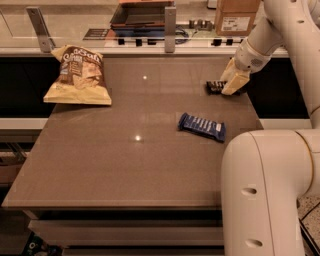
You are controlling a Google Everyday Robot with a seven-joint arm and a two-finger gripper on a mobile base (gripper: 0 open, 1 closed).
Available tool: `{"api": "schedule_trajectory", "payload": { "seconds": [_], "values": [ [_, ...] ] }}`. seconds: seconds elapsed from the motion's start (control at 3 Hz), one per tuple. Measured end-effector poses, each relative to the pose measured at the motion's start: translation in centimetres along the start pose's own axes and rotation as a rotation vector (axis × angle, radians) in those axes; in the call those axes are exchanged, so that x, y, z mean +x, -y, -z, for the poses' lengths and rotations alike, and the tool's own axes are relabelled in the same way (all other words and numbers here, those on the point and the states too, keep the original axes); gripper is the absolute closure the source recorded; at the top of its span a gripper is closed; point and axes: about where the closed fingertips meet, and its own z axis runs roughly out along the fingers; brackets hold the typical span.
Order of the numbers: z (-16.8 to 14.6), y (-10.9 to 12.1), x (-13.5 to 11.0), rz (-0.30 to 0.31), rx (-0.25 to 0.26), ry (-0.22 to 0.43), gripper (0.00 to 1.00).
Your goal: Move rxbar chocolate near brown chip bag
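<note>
The rxbar chocolate point(214, 87) is a small dark bar lying flat near the table's far right edge. My gripper point(231, 85) is down at the bar's right end and covers part of it. The brown chip bag point(77, 75) lies at the far left of the table, far from the bar and the gripper. It is pale yellow with a dark brown centre panel.
A blue wrapped bar point(201, 126) lies on the brown table point(125, 165), right of centre and nearer than the rxbar. A counter with a cardboard box point(237, 15) and a dark tray point(142, 14) runs behind the table. My white arm base point(265, 195) fills the lower right.
</note>
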Motion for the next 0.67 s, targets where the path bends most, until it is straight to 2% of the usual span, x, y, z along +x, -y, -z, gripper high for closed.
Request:
{"api": "schedule_trajectory", "payload": {
  "seconds": [0.33, 0.67],
  "values": [
    [0.3, 0.5, -0.4, 0.014, 0.028, 0.031, 1.0],
    [1.4, 0.5, -1.3, 0.02, 0.043, 0.035, 1.0]
  ]
}}
